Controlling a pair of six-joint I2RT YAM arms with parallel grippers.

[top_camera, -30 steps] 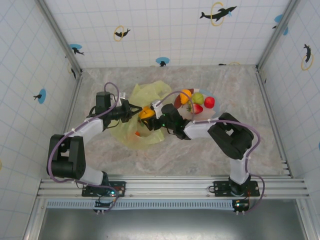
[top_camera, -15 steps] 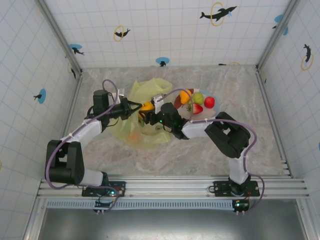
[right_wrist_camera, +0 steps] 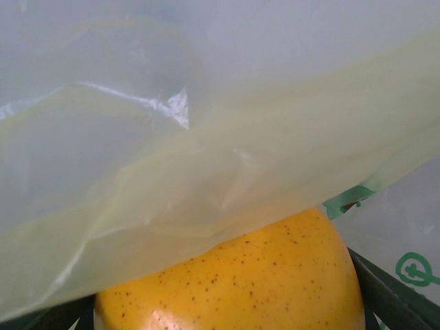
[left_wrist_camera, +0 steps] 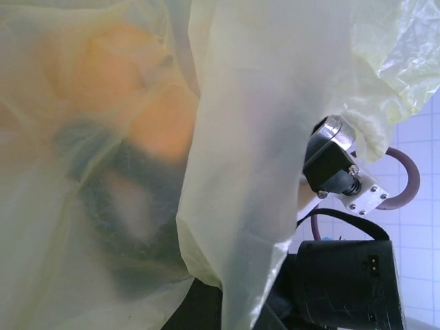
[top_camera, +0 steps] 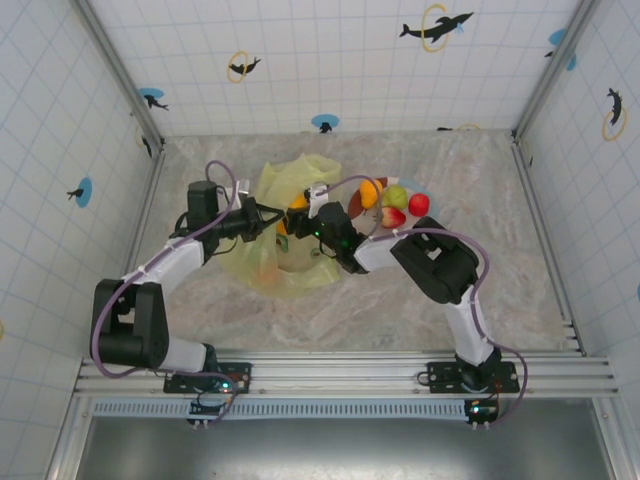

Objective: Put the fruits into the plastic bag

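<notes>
Left gripper (top_camera: 262,219) is clenched on the plastic bag (top_camera: 290,265) edge, holding the film up off the table. Right gripper (top_camera: 298,215) grasps an orange-yellow fruit (right_wrist_camera: 234,275) at the bag mouth, with film draped over its top. Other fruits (top_camera: 397,196) sit on the plate (top_camera: 409,183), just right of the bag.

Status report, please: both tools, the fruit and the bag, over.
Left tool shut on plastic bag edge. Right tool grips orange fruit at the bag mouth. Bag film drapes over the fruit. Other fruits lie right of bag.
</notes>
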